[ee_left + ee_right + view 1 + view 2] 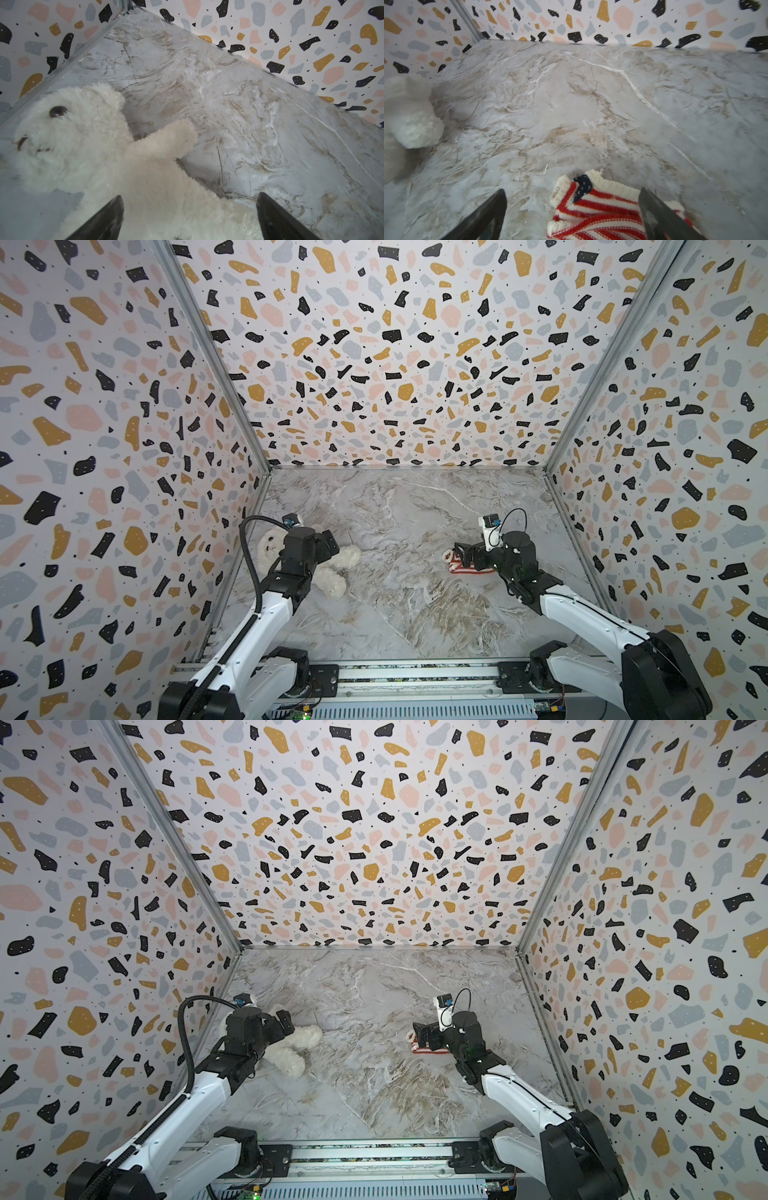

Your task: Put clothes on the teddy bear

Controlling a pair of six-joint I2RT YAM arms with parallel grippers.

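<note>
Teddy bear [332, 581] [291, 1058] lies face up on the left side of the marble table [415, 510], its head close to the left wall [124, 427] and its legs pointing toward the middle of the table.

Nearest the camera in both top views, a metal rail [415, 672] runs along the table's front edge and carries the bases of both arms. From there the two white arms reach forward over the marble.

The left gripper [330, 545] [286, 1023] hangs over the teddy bear's body and hides most of the torso from above. In the left wrist view its claw [189, 197] stands wide, with the fluffy torso [116, 158] showing between the two black fingers [104, 220]. One dark eye, the nose and a raised arm are plain to see. Whether a finger touches the fur I cannot tell.

On the right side, well apart from the bear, lies a red-and-white striped sweater [465, 571] [428, 1051] with cream cuffs and a dark blue patch. The right gripper [465, 553] [422, 1033] is directly above it. In the right wrist view that claw [572, 189] is also wide, grasping nothing, with the sweater [591, 207] between its fingers and one finger overlapping the knit's edge. A bear limb [409, 124] shows at that view's side.

Beyond both grippers the marble runs to the terrazzo-patterned back wall [386, 364].
</note>
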